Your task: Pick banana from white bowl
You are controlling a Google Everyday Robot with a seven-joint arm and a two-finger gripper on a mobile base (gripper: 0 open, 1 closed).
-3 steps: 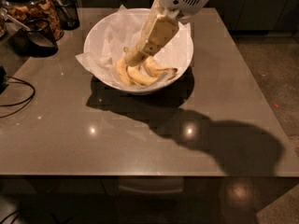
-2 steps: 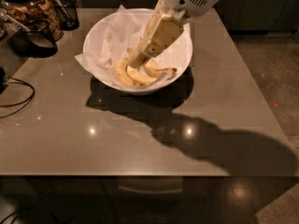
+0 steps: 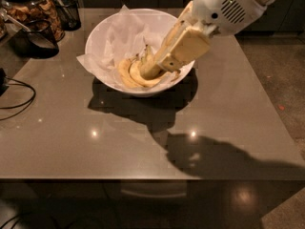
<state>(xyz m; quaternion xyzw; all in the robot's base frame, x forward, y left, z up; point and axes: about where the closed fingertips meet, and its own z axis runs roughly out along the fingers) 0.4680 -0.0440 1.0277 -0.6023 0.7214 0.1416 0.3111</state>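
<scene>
The white bowl [image 3: 102,35], wide and lined with crinkled white paper, stands at the back middle of the grey table [image 3: 143,142]. Yellow bananas [image 3: 127,74] lie at its front bottom. My gripper [image 3: 148,71] reaches down over the bowl from the upper right, and its tip is above the bananas, not touching them. The cream gripper body hides the right part of the bananas. The white wrist housing [image 3: 224,8] hangs above the bowl's right rim.
A glass jar of snacks [image 3: 35,8] and a dark cup [image 3: 35,39] stand at the back left, with another dark container [image 3: 66,6] behind. A black cable [image 3: 16,97] lies on the left edge. The arm's shadow falls across the table's front right.
The wrist housing has swung to the right and the gripper tip has moved sideways at about the same height, still above the bananas. The bowl has stayed in place.
</scene>
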